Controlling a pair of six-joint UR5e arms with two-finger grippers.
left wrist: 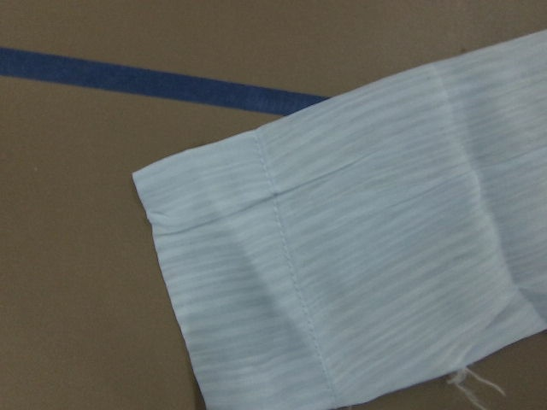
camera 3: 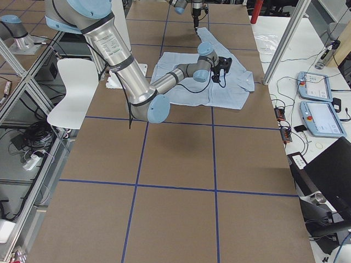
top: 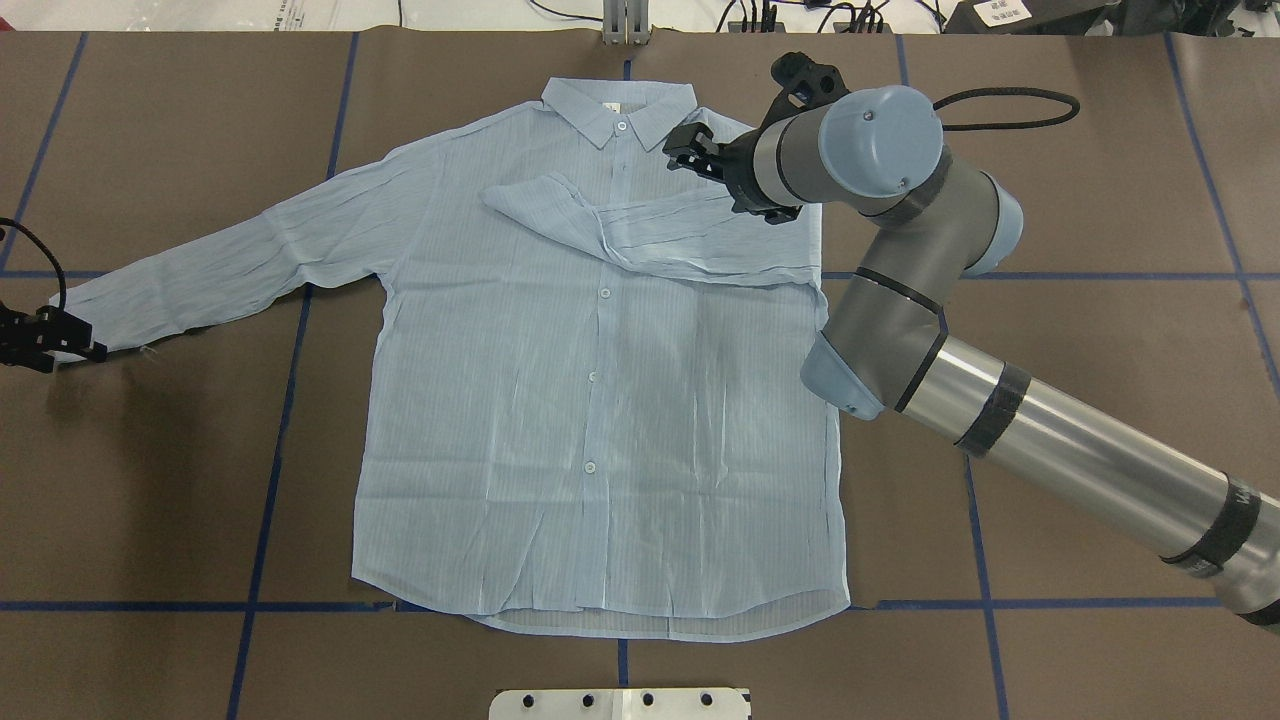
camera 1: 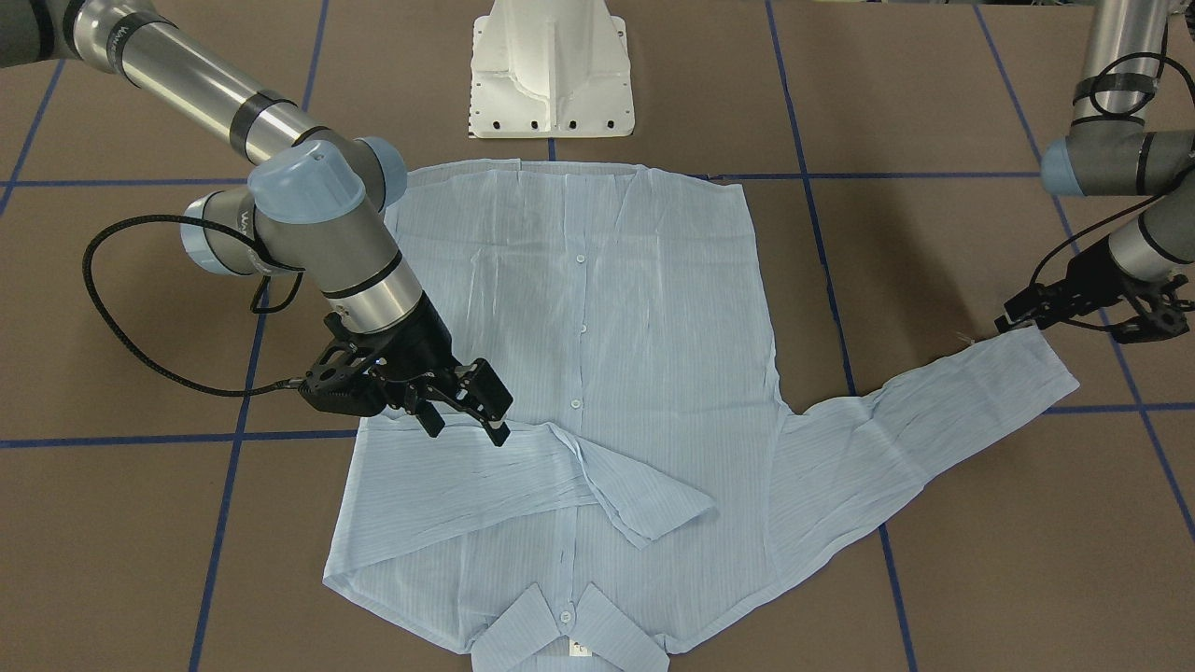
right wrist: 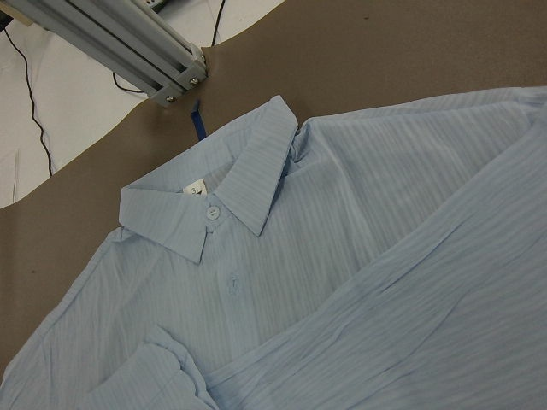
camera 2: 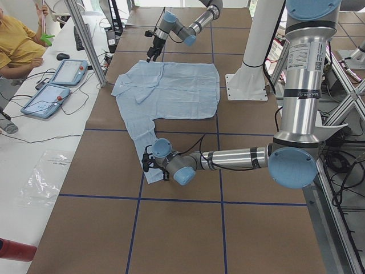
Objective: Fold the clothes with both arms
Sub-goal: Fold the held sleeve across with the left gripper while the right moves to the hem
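The light blue shirt (top: 600, 400) lies flat and front up on the brown table, its collar (top: 618, 108) at the far edge. One sleeve (top: 650, 230) is folded across the chest. My right gripper (camera 1: 467, 427) hangs open just above that folded sleeve near the shoulder, with nothing between its fingers. The right wrist view shows the collar (right wrist: 222, 196) and the folded sleeve below it. The other sleeve (top: 220, 270) stretches straight out sideways. My left gripper (top: 75, 340) sits low at that sleeve's cuff (left wrist: 342, 256), which lies flat on the table. It looks open.
The white pedestal base (camera 1: 551, 75) stands at the table's near edge by the shirt's hem. Blue tape lines (camera 1: 233, 439) cross the brown table. A side bench holds tablets (camera 2: 57, 85), with a person beside it. An aluminium post (right wrist: 111, 43) stands beyond the collar.
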